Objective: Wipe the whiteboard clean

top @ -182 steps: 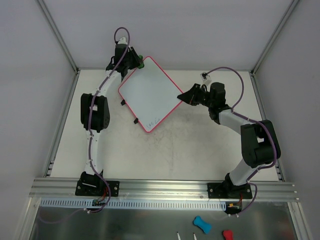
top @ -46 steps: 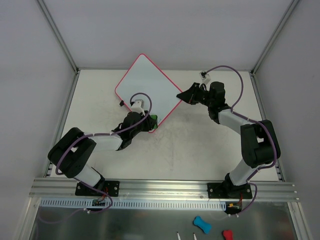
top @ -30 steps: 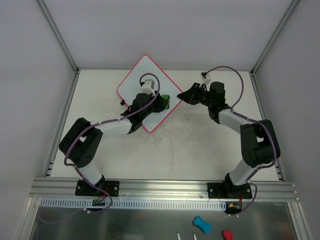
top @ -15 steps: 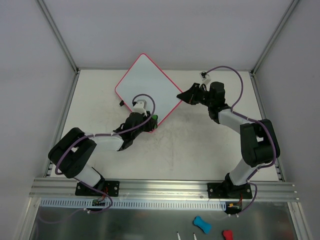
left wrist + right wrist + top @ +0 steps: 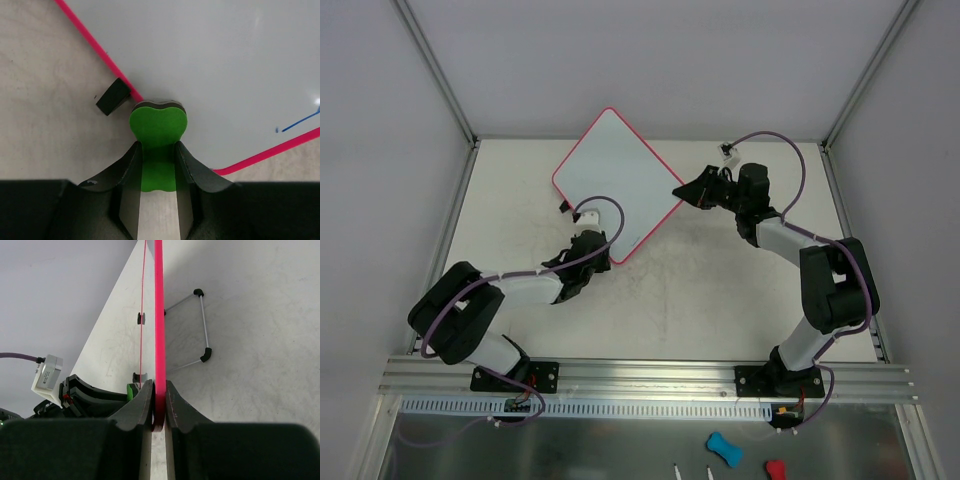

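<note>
Mid-wipe: the left gripper (image 5: 157, 150) clenches the eraser (image 5: 158, 122) at the whiteboard (image 5: 225, 65) rim, while the right gripper (image 5: 159, 387) clamps its corner. The next stroke should reach the blue mark (image 5: 300, 121), lower right.

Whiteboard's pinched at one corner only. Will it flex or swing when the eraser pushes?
Probably stiff: the whiteboard rim runs straight from the right gripper. Likely light, being thin. May pivot about that single corner grip under the green eraser.
</note>
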Robot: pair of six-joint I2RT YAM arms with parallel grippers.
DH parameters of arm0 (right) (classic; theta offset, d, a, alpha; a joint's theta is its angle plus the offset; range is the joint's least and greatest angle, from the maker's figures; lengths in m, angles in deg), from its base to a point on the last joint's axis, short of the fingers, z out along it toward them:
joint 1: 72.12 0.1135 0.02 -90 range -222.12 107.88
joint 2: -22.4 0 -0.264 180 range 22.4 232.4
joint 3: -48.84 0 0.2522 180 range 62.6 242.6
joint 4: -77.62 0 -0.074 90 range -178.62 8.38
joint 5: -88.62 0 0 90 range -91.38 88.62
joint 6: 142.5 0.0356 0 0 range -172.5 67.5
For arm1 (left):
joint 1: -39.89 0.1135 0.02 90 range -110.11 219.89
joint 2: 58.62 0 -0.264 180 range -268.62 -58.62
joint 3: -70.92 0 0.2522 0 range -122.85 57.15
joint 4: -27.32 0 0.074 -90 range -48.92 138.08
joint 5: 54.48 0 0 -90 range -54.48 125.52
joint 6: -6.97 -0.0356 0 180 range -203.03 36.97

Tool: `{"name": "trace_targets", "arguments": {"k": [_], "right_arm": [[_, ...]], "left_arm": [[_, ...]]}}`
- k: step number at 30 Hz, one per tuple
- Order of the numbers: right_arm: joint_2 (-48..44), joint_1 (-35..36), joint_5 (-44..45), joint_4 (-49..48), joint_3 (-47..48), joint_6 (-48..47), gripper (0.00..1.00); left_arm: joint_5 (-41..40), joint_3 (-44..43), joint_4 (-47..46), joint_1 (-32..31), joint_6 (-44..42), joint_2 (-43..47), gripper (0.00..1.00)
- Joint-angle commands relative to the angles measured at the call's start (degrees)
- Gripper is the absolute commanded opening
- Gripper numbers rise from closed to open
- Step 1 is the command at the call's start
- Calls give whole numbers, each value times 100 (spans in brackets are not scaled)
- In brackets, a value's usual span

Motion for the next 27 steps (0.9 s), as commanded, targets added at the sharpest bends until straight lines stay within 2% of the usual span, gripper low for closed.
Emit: {"name": "trace_targets", "arguments": {"k": [1,8,18,27], "right_arm": [[81,177,-229,141,109,-252,0],[72,177,-237,141,109,-244,0],[89,177,-246,150,118,-244,0],[63,177,-255,141,109,-244,0]], "left_arm": [[-275,197,528,-17,-15,292,0],[516,566,-439,-26,-340,547,0],[498,584,-334,-26,-419,1250,0],[1385,154,-465,-26,-612,434,0]]}}
